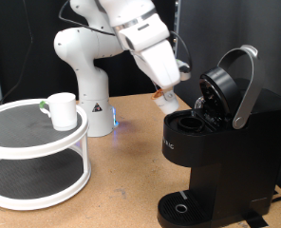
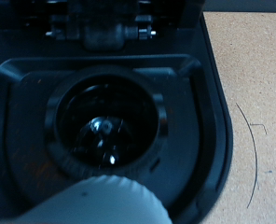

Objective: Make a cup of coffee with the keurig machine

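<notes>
Gripper (image 1: 167, 98) pinches a pod (image 2: 101, 201) just above the keurig machine (image 1: 212, 142), lid up to expose the chamber (image 2: 105, 121); cup (image 1: 61, 109) waits on a shelf (image 1: 36, 142) at 9 o'clock

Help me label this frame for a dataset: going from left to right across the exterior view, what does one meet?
White two-tier round stand → the cup on its top tier → robot base → gripper over the open pod chamber → the keurig machine, lid raised.
</notes>
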{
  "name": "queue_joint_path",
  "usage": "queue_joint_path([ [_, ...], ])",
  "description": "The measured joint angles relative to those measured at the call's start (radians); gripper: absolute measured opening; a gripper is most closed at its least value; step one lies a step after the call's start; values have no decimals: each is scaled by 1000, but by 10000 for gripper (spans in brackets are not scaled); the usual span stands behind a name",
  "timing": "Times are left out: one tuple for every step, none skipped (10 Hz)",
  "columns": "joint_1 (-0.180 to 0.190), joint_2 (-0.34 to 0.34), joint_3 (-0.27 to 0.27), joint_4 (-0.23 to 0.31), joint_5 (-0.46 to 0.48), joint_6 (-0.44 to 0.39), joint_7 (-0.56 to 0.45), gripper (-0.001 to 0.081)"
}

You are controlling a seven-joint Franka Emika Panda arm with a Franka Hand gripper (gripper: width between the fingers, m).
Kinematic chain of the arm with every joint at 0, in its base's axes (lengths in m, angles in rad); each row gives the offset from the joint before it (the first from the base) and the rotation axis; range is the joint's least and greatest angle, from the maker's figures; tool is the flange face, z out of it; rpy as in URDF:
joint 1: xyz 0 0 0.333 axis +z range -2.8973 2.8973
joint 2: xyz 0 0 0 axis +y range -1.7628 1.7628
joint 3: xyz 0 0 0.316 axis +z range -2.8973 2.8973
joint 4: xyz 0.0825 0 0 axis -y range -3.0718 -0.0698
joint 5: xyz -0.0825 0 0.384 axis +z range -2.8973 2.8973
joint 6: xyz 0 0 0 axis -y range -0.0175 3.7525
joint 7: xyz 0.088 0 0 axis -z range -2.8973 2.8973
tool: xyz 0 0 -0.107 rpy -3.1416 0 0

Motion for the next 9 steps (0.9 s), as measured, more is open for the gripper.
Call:
queue_joint_path([
  [4, 9, 17, 0, 3, 21, 2, 413],
  [9, 13, 29, 0, 7, 34, 3, 413],
  [14, 14, 40, 0, 8, 39, 3, 413],
  [18, 14, 49, 0, 9, 42, 4, 413],
  [20, 14, 56, 0, 12, 42, 4, 413],
  [21, 14, 63, 0, 16, 44, 4, 413],
  [22, 14, 70, 0, 17, 49, 8, 413],
  [22, 14, 80, 0, 17, 57, 25, 413],
  [22, 14, 91, -2, 14, 67, 46, 412],
])
